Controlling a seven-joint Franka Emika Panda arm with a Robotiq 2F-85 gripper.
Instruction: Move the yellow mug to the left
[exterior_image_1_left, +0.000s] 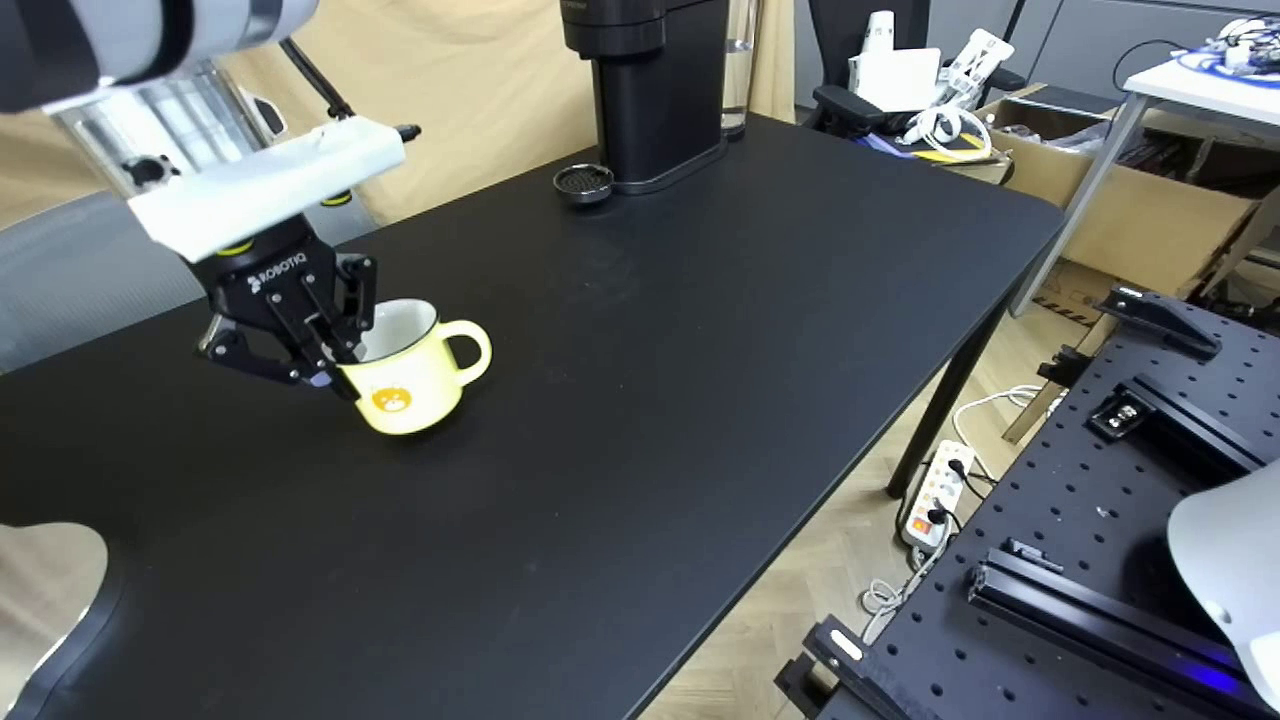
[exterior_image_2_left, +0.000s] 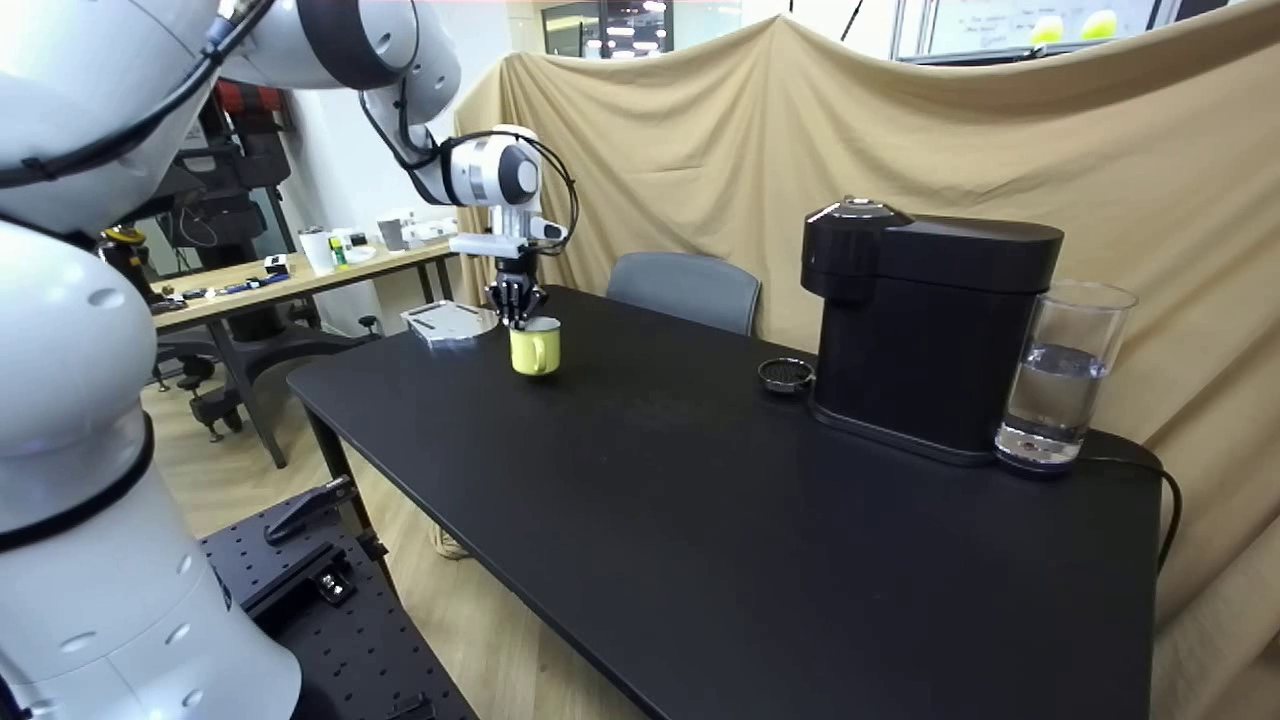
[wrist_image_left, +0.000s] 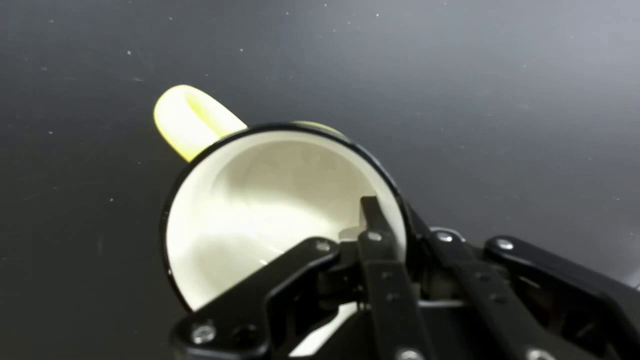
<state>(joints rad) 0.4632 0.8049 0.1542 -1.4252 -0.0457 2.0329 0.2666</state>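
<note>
The pale yellow mug (exterior_image_1_left: 425, 385) is at the far end of the black table, with its loop handle on the side away from the gripper. It also shows in an exterior view (exterior_image_2_left: 535, 352), and in the wrist view I look down into the cream-white inside of the mug (wrist_image_left: 280, 190). My gripper (exterior_image_1_left: 345, 368) is shut on the mug's wall, one finger inside and one outside the rim, as the gripper (wrist_image_left: 392, 220) shows in the wrist view. The mug looks slightly tilted in an exterior view. I cannot tell surely whether its base touches the table.
A black coffee machine (exterior_image_2_left: 915, 330) stands on the table (exterior_image_2_left: 640, 520) with a small round metal tray (exterior_image_2_left: 785, 374) before it and a tall glass of water (exterior_image_2_left: 1058, 390) beside it. A flat shiny plate (exterior_image_2_left: 450, 321) lies near the gripper. A grey chair (exterior_image_2_left: 685, 288) stands behind the table.
</note>
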